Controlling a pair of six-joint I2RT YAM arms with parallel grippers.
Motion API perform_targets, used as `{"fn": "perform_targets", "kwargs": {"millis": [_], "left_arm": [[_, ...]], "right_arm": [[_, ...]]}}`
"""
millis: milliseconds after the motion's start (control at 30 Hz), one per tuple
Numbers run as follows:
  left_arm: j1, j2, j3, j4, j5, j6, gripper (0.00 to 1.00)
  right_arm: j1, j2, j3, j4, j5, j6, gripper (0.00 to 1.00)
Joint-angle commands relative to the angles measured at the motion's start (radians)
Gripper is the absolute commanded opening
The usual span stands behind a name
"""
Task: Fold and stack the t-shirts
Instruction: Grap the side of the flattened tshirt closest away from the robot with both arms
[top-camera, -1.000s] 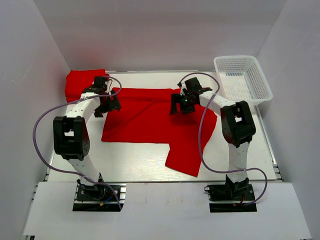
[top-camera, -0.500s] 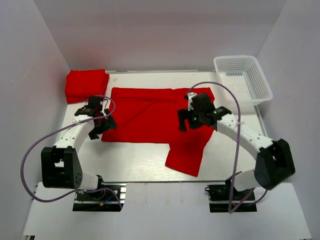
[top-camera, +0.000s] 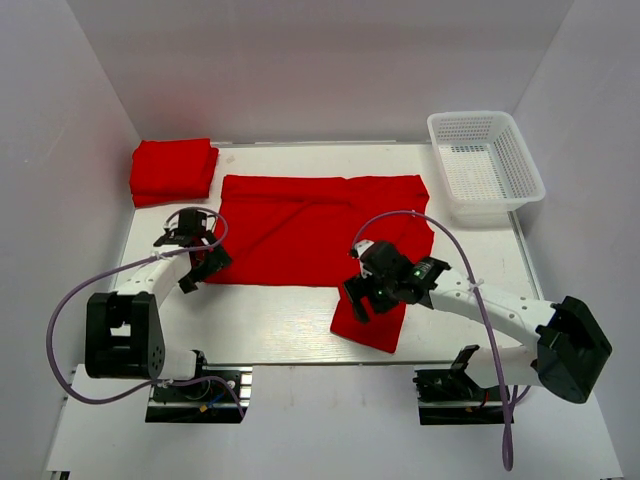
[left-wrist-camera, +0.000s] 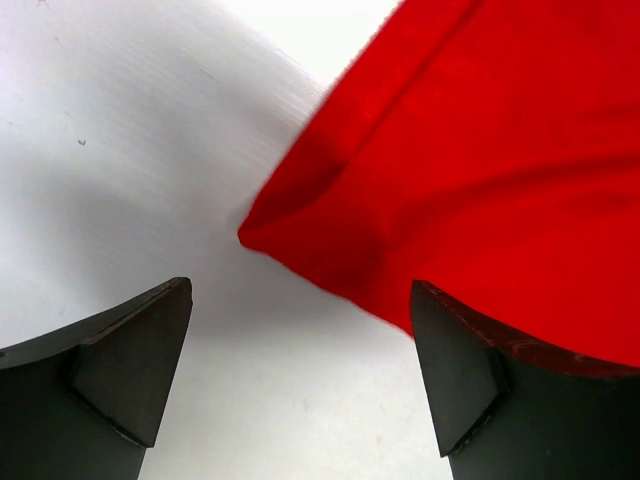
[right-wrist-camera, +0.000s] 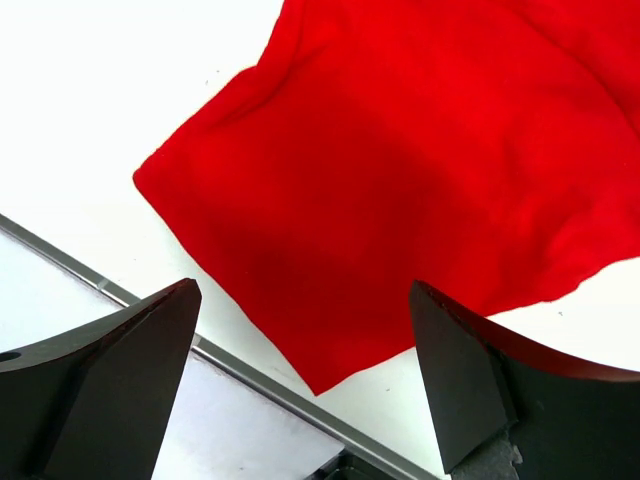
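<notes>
Both arms had drawn back from the flat bright-red cloth t-shirt's (top-camera: 300, 225) far edge. The black 2-finger left gripper (top-camera: 198, 264) and right gripper (top-camera: 364, 296), jaws apart and empty, hovered over its near corners, probably for the next fold.

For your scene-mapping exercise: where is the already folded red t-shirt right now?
In the top view the folded t-shirt lies at the far left corner of the table, left of the spread-out t-shirt and opposite the white basket at the far right.
</notes>
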Motion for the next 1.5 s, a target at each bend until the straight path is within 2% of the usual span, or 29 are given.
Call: {"fn": "perform_targets", "kwargs": {"millis": [0, 133, 167, 267, 333, 533, 633, 767, 800, 900, 1067, 1300, 1467], "left_arm": [[0.022, 0.009, -0.041, 0.115, -0.020, -0.027, 1.00], [0.049, -0.026, -0.083, 0.139, -0.024, -0.027, 1.00], [0.049, -0.035, -0.092, 0.153, -0.025, -0.027, 0.94], [0.069, -0.035, -0.103, 0.164, -0.016, -0.027, 0.94], [0.069, -0.025, -0.113, 0.175, -0.015, -0.027, 0.88], [0.098, 0.028, -0.113, 0.207, 0.004, -0.018, 0.86], [0.099, 0.040, -0.104, 0.216, 0.015, -0.009, 0.74], [0.099, 0.051, -0.135, 0.273, 0.072, 0.012, 0.48], [0.099, 0.051, -0.155, 0.296, 0.087, 0.013, 0.32], [0.099, 0.051, -0.169, 0.317, 0.116, 0.022, 0.00], [0.099, 0.042, -0.178, 0.317, 0.129, 0.042, 0.00], [0.089, -0.086, -0.219, 0.327, 0.109, 0.042, 0.00], [0.089, -0.098, -0.219, 0.317, 0.109, 0.042, 0.00]], "right_arm": [[0.021, -0.023, -0.006, -0.009, 0.075, 0.066, 0.90], [0.026, -0.052, -0.026, -0.005, 0.080, 0.109, 0.90], [0.027, -0.055, -0.025, -0.002, 0.071, 0.114, 0.90], [0.027, -0.044, -0.023, -0.031, 0.075, 0.133, 0.90], [0.027, -0.043, -0.028, -0.039, 0.080, 0.141, 0.90], [0.024, -0.058, -0.035, -0.041, 0.071, 0.160, 0.90], [0.024, -0.052, -0.031, -0.050, 0.075, 0.160, 0.90], [0.023, -0.046, -0.038, -0.056, 0.078, 0.161, 0.90], [0.026, -0.043, -0.042, -0.058, 0.083, 0.166, 0.90], [0.027, -0.040, -0.055, -0.059, 0.058, 0.175, 0.90], [0.027, -0.041, -0.089, -0.070, 0.052, 0.173, 0.90], [0.045, -0.017, -0.115, -0.073, 0.015, 0.183, 0.90], [0.064, -0.001, -0.137, -0.079, -0.024, 0.199, 0.90]]}}
